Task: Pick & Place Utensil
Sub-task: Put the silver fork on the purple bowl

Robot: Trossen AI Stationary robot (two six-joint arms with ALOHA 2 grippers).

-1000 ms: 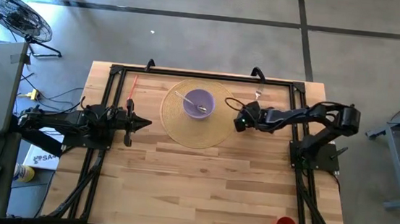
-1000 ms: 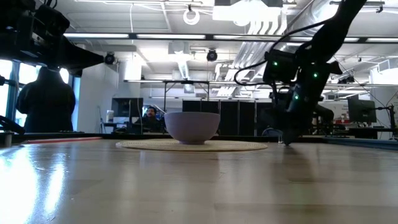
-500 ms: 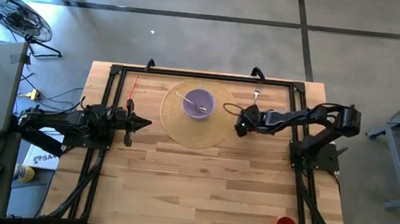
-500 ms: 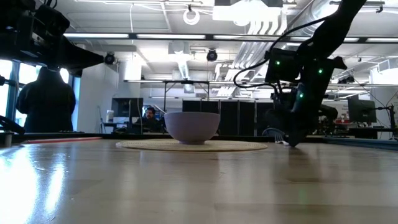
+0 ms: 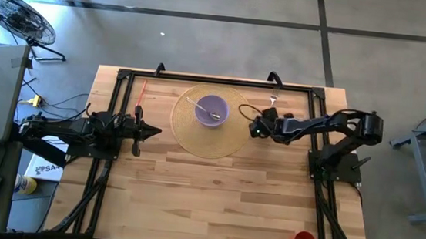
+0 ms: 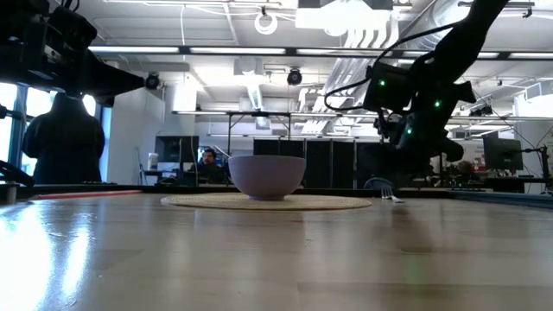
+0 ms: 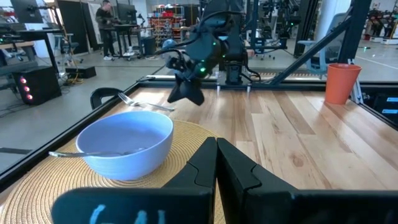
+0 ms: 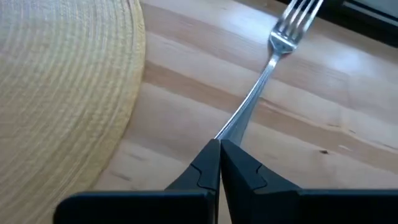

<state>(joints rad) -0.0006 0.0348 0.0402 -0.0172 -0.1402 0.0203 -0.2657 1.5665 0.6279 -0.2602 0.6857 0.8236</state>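
So the fork (image 8: 267, 74) is lying flat on the wooden table (image 5: 214, 189), just off the right edge of the round woven placemat (image 5: 205, 134), in the upper middle of the high view. Its long axis is running diagonally, tines toward the back rail, handle end pointing at the right gripper (image 5: 255, 128). In the right wrist view the handle is disappearing right under the fingertips (image 8: 208, 163), which are pinched together with basically no gap. I can't tell if they're actually clamping the handle or just sitting over it.

The left gripper (image 5: 152, 131) is parked past the mat's left edge, fingers together too, holding nothing. The right arm is clearly the nearer one.

The lavender bowl (image 5: 212, 109) with a spoon (image 7: 87, 153) in it is sitting on the mat.
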